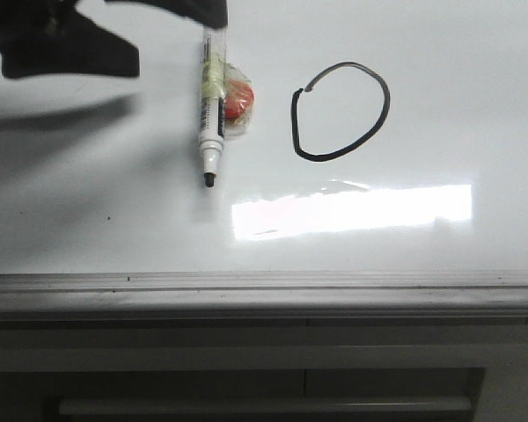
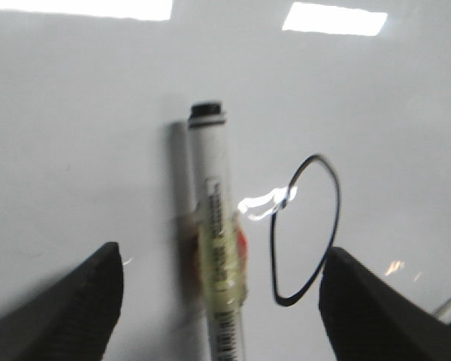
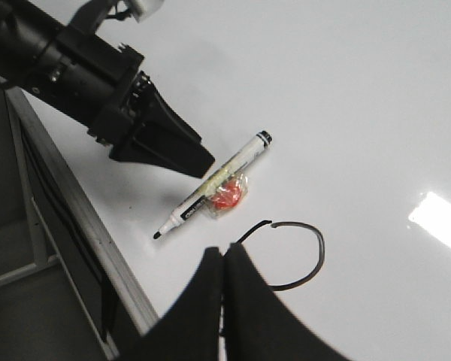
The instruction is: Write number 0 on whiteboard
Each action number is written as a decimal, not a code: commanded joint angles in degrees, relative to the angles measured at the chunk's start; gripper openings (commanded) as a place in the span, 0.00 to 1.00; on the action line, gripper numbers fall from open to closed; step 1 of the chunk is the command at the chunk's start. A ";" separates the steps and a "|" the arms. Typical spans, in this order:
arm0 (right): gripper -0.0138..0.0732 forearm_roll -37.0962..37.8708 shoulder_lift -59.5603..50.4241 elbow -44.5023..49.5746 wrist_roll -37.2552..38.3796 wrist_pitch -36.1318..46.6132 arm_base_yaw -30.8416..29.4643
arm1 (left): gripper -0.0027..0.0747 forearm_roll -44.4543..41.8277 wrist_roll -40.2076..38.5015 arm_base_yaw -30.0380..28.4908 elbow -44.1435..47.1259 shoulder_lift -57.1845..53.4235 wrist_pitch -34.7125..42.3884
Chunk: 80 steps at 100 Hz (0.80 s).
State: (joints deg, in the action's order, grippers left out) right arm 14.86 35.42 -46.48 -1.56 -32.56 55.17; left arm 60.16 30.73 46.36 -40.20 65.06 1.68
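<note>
The number 0 point(image 1: 326, 158) is a thin black oval on the whiteboard point(image 1: 440, 53), with a small gap at its upper left. It also shows in the left wrist view point(image 2: 337, 210) and the right wrist view point(image 3: 321, 252). An uncapped white marker point(image 1: 213, 105) lies flat on the board left of the 0, tip toward the front rail. My left gripper point(image 2: 222, 259) is open and empty, raised above the marker's back end, one finger on each side. My right gripper point(image 3: 224, 252) is shut and empty, hovering above the board near the 0; it is out of the front view.
A red object in clear wrap point(image 1: 238, 98) lies against the marker's right side. The ridged grey edge rail point(image 1: 264, 281) runs along the board's front. Below it is a dark grey cabinet front with a long handle point(image 1: 264, 404). The left arm point(image 3: 83, 68) reaches over the board.
</note>
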 commanded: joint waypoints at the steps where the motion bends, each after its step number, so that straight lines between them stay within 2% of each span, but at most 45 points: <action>1: 0.08 2.04 -1.39 -1.45 0.54 4.71 -0.31 | 0.58 -2.99 0.11 0.04 -1.40 -5.37 2.22; 7: 0.08 2.20 -2.74 -1.41 0.54 4.05 -0.31 | 0.51 -5.31 0.11 0.04 -0.86 -8.36 1.93; 23: 0.08 4.40 -9.80 3.54 0.90 3.88 -0.31 | 0.18 -16.86 5.82 0.04 1.92 -17.78 0.01; 33: 0.08 9.91 -16.34 9.47 6.20 4.29 -0.31 | 0.01 -22.82 7.78 0.04 5.22 -23.47 -2.14; 42: 0.08 15.70 -22.92 15.18 12.38 4.42 -0.31 | 0.01 -24.01 7.78 0.04 9.20 -27.32 -2.69; 50: 0.08 17.69 -28.05 19.02 16.44 4.42 -0.31 | 0.01 -23.91 7.78 0.04 12.29 -29.56 -2.58; 65: 0.08 17.69 -35.42 22.63 17.17 3.95 -0.31 | 0.01 -20.22 7.64 0.04 15.85 -30.26 -2.78; 80: 0.08 17.69 -37.09 23.20 17.17 3.15 -0.31 | 0.01 -16.12 7.64 0.04 16.15 -30.26 -3.39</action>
State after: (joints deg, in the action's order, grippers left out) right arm 30.59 -0.70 -22.32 15.14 -32.90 55.17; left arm 41.19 38.40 46.36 -22.56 34.99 -4.70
